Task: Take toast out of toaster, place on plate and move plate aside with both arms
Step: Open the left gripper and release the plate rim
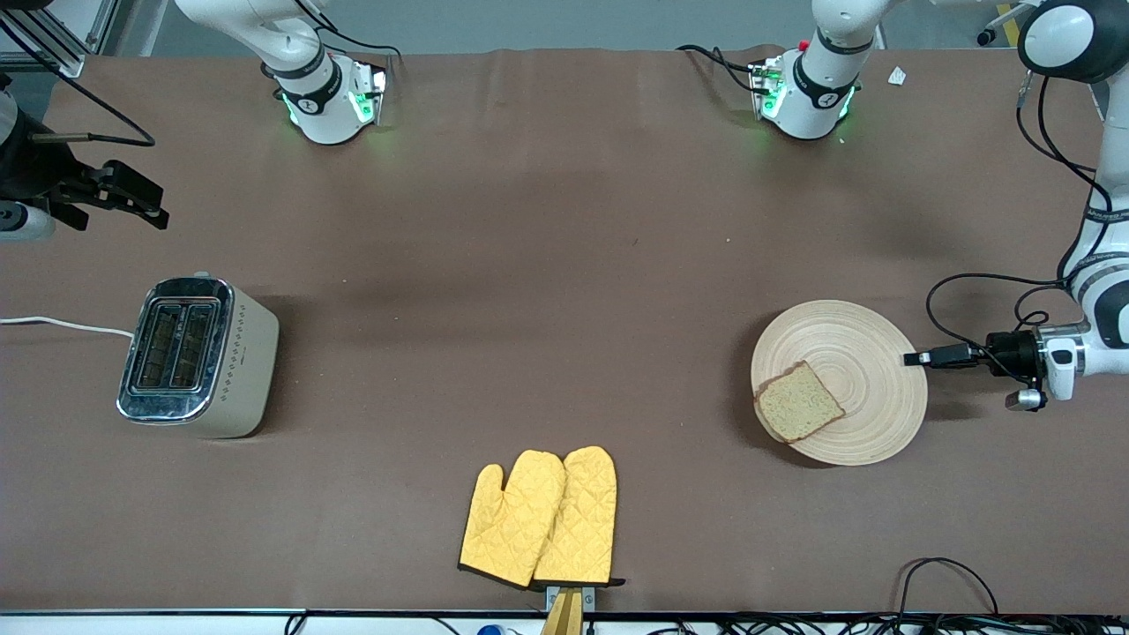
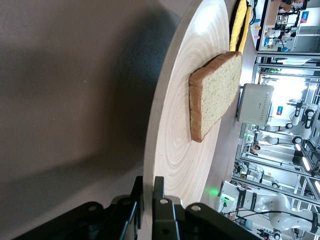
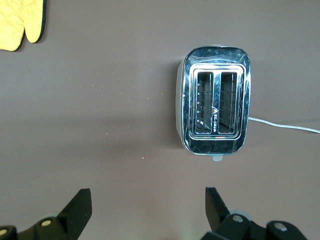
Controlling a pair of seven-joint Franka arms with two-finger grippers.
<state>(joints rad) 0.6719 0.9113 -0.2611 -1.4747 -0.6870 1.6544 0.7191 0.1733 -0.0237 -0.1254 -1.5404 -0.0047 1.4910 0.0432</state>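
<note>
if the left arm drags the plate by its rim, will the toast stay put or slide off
The toast likely stays put, though it lies loose on the smooth plate, overhanging the edge away from the left gripper. The flat wooden plate looks stiff, so it should probably move whole, without tipping.

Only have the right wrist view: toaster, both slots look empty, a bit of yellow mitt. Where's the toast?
Observer: The toast lies on the plate, toward the left arm's end of the table, overhanging the rim a little on the side toward the mitts.
Operator: Left gripper doing anything?
Observer: The left gripper is at the plate's rim on the side away from the toaster; in the left wrist view its fingers are shut on the rim.
Operator: And my gripper, where is it over the table?
Observer: The right gripper hangs open at the right arm's end of the table, above the toaster and holding nothing.
</note>
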